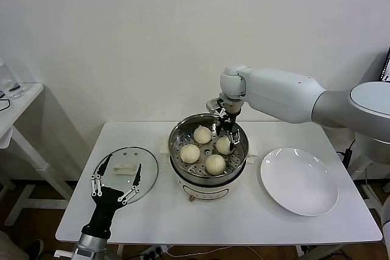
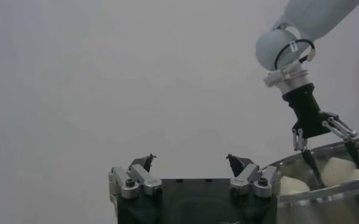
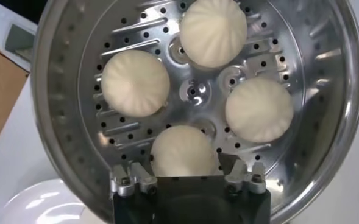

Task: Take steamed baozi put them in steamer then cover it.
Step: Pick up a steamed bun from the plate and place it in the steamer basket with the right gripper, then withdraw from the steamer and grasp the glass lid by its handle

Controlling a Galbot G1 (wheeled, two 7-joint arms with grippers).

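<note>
Steamed baozi (image 3: 213, 31) in steamer (image 3: 63, 122), nearest one (image 3: 184, 152) partly hidden behind right end effector (image 3: 192, 167)

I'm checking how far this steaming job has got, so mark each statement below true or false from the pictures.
1. All four buns sit inside the steamer. True: one bun lies at the back, one on the robot's left, one in front, one under the right gripper.
2. The lid is on the steamer. False: it lies flat on the table, to the robot's left of the pot.
3. The plate holds one bun. False: it holds none.
4. The right gripper is open above the pot. True.
5. The left gripper is clamped on the lid's handle. False: it is open, over the lid's near edge.
</note>
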